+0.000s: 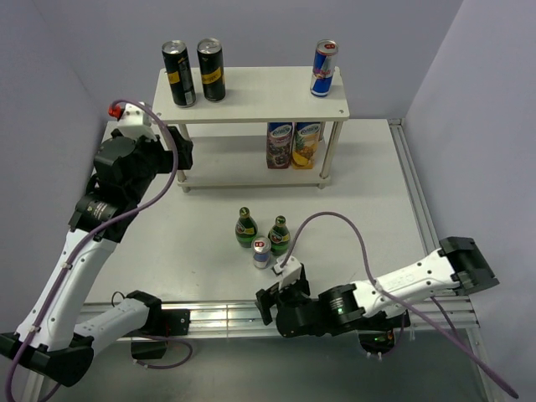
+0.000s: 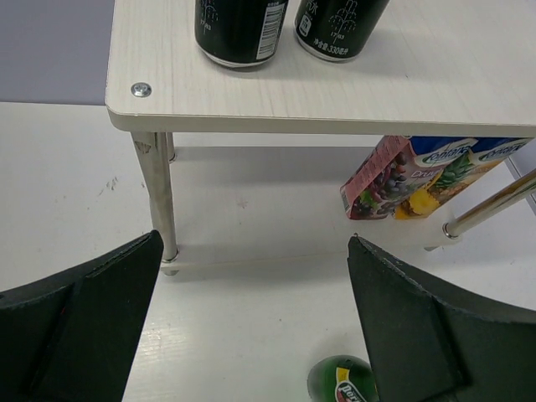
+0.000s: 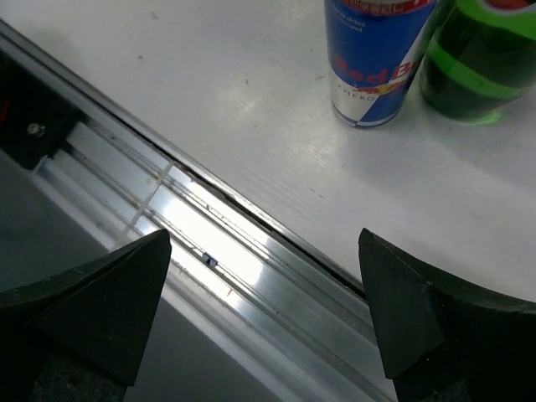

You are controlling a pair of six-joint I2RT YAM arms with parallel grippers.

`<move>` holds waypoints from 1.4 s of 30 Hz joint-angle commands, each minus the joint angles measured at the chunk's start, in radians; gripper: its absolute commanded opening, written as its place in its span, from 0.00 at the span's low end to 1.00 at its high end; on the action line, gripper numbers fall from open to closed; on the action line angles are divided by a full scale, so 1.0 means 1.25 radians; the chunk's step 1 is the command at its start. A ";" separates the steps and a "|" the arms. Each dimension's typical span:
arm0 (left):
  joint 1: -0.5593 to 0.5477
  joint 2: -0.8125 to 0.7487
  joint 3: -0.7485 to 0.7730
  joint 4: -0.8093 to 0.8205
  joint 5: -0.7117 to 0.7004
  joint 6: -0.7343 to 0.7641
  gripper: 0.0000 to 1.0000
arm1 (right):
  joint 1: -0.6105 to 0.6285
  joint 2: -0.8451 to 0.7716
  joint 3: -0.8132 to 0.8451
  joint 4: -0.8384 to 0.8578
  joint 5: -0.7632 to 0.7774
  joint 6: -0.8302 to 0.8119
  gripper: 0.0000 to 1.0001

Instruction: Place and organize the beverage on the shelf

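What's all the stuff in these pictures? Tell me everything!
table: one, white.
shelf: one, pale wood, back of table.
black cans: two, black and yellow, top board, left.
blue cans: two, blue and silver, one top board right, one on table.
bottles: two, green, on table beside that can.
cartons: two, purple and yellow, lower board, right.
left gripper: one, black, open, by shelf's left end.
right gripper: one, black, open, at table's near edge.

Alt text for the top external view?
A two-tier pale wood shelf holds two black cans with yellow marks and one blue-and-silver can on top, two juice cartons below. Two green glass bottles and another blue-and-silver can stand on the table near the right tool; the left tool is by the shelf's left end.
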 commanded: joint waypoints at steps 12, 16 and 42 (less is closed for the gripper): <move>-0.001 -0.064 -0.075 0.075 0.013 -0.003 0.99 | -0.286 0.217 -0.030 0.424 -0.086 -0.136 1.00; -0.003 -0.067 -0.081 0.078 0.014 -0.003 0.99 | -0.326 0.293 0.003 0.465 -0.086 -0.179 1.00; 0.007 -0.067 -0.110 0.097 0.023 -0.008 0.99 | -0.364 0.452 0.026 0.568 0.019 -0.180 0.00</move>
